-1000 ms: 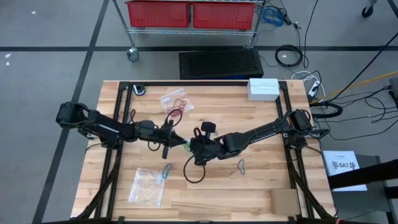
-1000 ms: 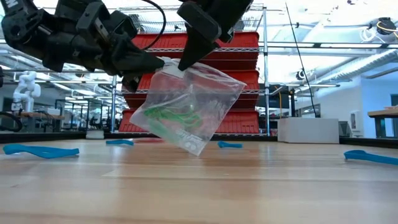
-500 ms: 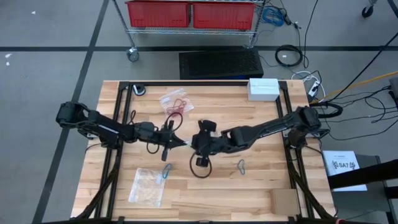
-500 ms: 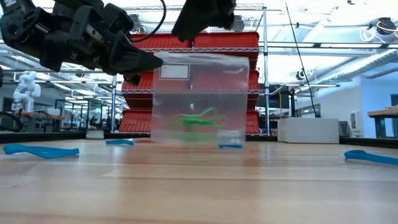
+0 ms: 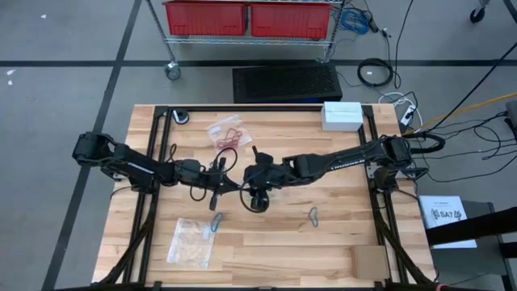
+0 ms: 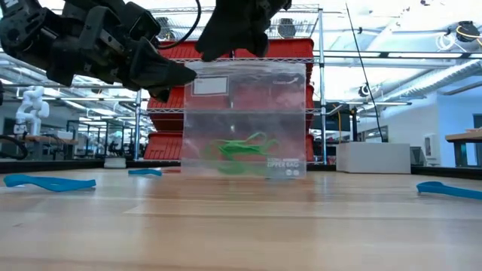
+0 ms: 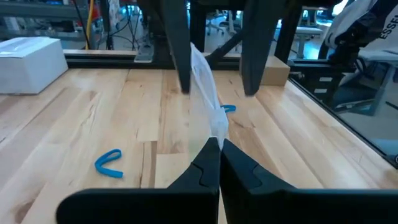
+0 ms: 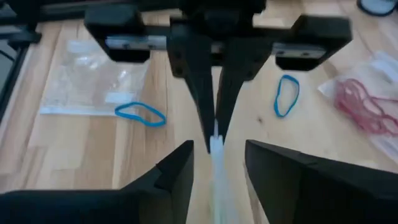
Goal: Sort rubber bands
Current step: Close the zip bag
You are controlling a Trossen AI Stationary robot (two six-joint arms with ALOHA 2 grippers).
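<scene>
A clear plastic bag with green rubber bands in its bottom hangs upright over the table's middle. My left gripper is shut on it and also shows in the high view. My right gripper is open above the bag. Its two fingers stand on either side of the bag's top edge without touching it. A blue rubber band and another band lie loose on the wood. My left gripper pinches the bag's top corner between its two shut fingers. They come level from the table's left side. The bag's edge runs on from the fingertips. The bag hangs upright below; whether its bottom touches the table I cannot tell.
A bag with red bands lies toward the far edge, and a flat clear bag lies at the near left. A white box sits at the far right. Blue bands lie in the low view's foreground.
My right gripper has opened and let go of the bag's top, then risen and drawn a little toward my left gripper. The bag, held tilted between both grippers before, has swung down and now hangs upright from my left gripper alone.
</scene>
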